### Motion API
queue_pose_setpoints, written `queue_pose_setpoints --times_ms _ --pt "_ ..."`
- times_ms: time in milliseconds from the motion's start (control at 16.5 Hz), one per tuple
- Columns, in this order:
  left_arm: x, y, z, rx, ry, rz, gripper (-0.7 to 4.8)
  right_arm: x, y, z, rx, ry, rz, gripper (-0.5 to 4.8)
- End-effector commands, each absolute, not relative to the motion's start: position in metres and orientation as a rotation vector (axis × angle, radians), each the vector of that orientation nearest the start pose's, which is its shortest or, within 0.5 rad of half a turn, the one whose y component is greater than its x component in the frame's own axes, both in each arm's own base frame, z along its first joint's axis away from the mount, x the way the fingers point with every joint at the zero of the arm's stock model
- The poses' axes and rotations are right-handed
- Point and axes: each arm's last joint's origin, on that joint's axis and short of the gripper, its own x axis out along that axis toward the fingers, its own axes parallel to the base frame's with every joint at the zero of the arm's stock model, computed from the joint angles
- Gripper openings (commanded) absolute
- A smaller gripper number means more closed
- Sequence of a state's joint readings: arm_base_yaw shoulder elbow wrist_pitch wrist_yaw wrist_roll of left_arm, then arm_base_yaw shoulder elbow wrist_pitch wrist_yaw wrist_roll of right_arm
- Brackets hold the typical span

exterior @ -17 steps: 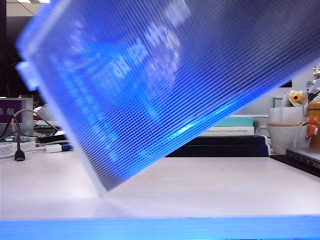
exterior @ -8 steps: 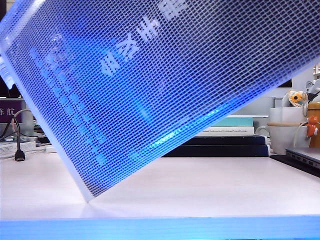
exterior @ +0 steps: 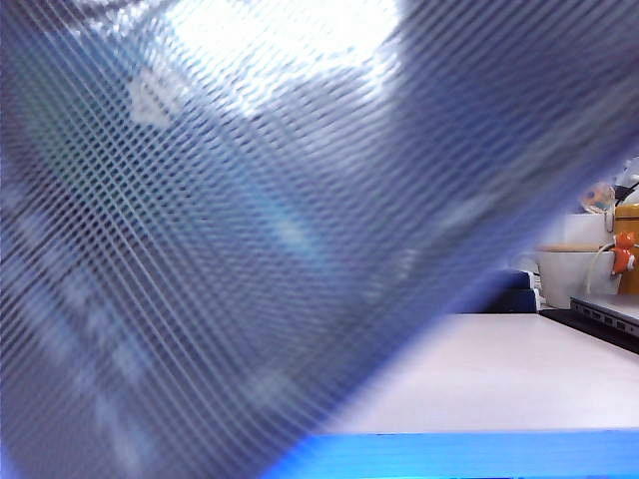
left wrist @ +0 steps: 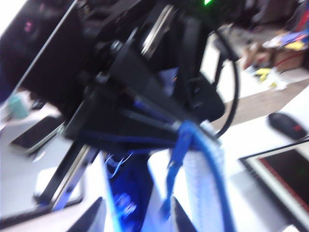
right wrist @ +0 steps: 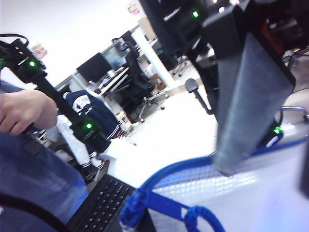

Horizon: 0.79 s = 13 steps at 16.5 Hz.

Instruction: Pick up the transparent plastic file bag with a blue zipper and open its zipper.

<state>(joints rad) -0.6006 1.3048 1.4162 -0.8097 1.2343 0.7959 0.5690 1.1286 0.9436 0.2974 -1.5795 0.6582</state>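
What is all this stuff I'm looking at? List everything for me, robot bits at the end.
file bag: one, translucent bluish with white mesh, lifted off the table and filling most of the exterior view.
zipper: one, bright blue, along the bag's edge by the right gripper.
table: one, pale top with a blue front edge, under the bag.
white mug: one, back right of the table.
orange figurine: one, on the mug's right.
keyboard: one, black, below the bag.
left gripper: one, black, at the bag's blue edge; blurred.
right gripper: one, black fingers shut on the file bag.

Bluish file bag (exterior: 200,259) shows white grid mesh, blue zipper (right wrist: 159,176).
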Motion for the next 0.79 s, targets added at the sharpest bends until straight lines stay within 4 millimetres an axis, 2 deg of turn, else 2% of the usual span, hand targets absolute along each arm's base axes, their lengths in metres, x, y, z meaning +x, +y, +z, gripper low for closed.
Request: queue_pose_setpoints --times_ms 61,182,242,303,484,545,666,727,787 --pt "0.185 -0.164 0.397 0.205 -0.019 -2.019 1.84 0.174 0.146 0.367 0.297 0.552 2.094 -0.06" --pt "0.183 -0.173 0.394 0.22 0.002 -2.032 2.12 0.174 0.146 0.368 0.296 0.551 2.095 -0.06" --pt "0.183 -0.181 0.389 0.255 0.038 -2.015 2.59 0.173 0.147 0.368 0.295 0.554 2.102 -0.06" --pt "0.184 -0.19 0.382 0.305 0.066 -1.996 2.59 0.171 0.149 0.368 0.297 0.565 2.11 -0.06" --pt "0.189 -0.195 0.376 0.271 0.071 -2.035 2.54 0.17 0.151 0.368 0.299 0.575 2.117 -0.06" --pt "0.188 -0.195 0.377 0.244 0.058 -2.063 2.2 0.17 0.15 0.368 0.299 0.575 2.116 -0.06" --pt "0.187 -0.194 0.378 0.226 0.056 -2.077 2.08 0.17 0.15 0.368 0.298 0.573 2.115 -0.06" --pt "0.186 -0.193 0.377 0.215 0.068 -2.085 1.65 0.171 0.15 0.368 0.299 0.572 2.112 -0.06" --pt "0.185 -0.192 0.378 0.164 0.065 -2.129 0.49 0.173 0.147 0.368 0.303 0.568 2.095 -0.06"
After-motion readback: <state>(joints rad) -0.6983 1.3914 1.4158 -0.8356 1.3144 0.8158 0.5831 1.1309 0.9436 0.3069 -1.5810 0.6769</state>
